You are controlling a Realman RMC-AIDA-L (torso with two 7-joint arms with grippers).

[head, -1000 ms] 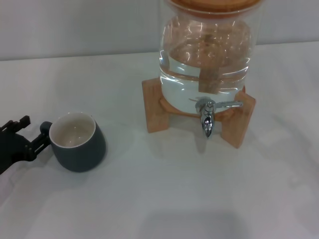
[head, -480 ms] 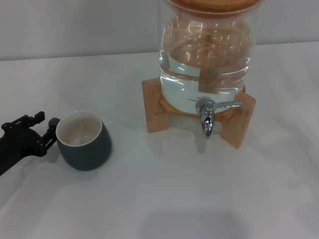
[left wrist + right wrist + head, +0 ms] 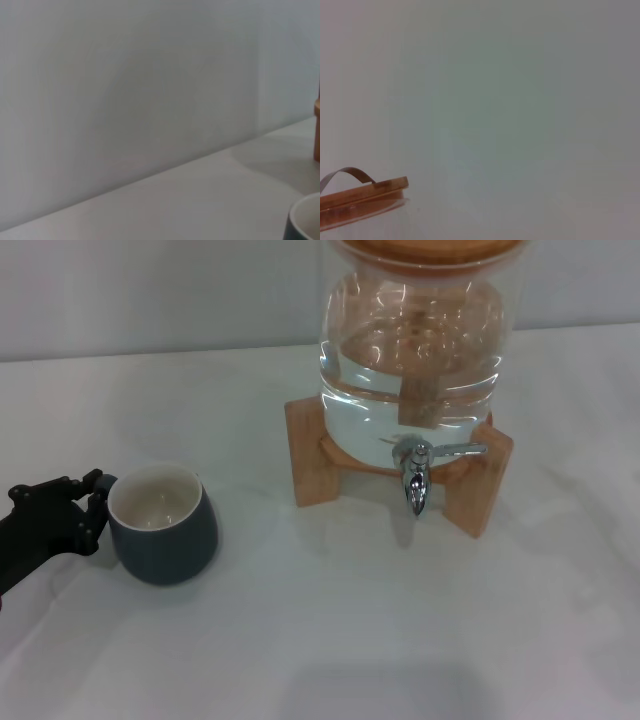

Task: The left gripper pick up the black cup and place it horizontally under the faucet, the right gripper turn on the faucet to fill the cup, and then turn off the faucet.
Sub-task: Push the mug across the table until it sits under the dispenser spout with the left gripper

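Note:
The black cup point(image 3: 165, 535), dark charcoal with a cream inside, stands upright on the white table at the left. My left gripper point(image 3: 93, 510) reaches in from the left edge and its black fingers point(image 3: 70, 486) are closed around the cup's handle, which is hidden between them. The cup's rim also shows in the left wrist view point(image 3: 306, 220). The chrome faucet point(image 3: 415, 478) sticks out of the glass dispenser point(image 3: 415, 340), with its lever pointing sideways and its spout down, well to the right of the cup. No water runs. My right gripper is out of view.
The dispenser holds water and sits on a wooden stand point(image 3: 310, 455) at the back centre. Its wooden lid with a metal handle shows in the right wrist view point(image 3: 365, 192). A bare white tabletop point(image 3: 350, 640) lies in front of the stand.
My left gripper moved right to the cup's handle and nudged the cup to the right. The fingers then closed on the handle and the cup shifted slightly back left.

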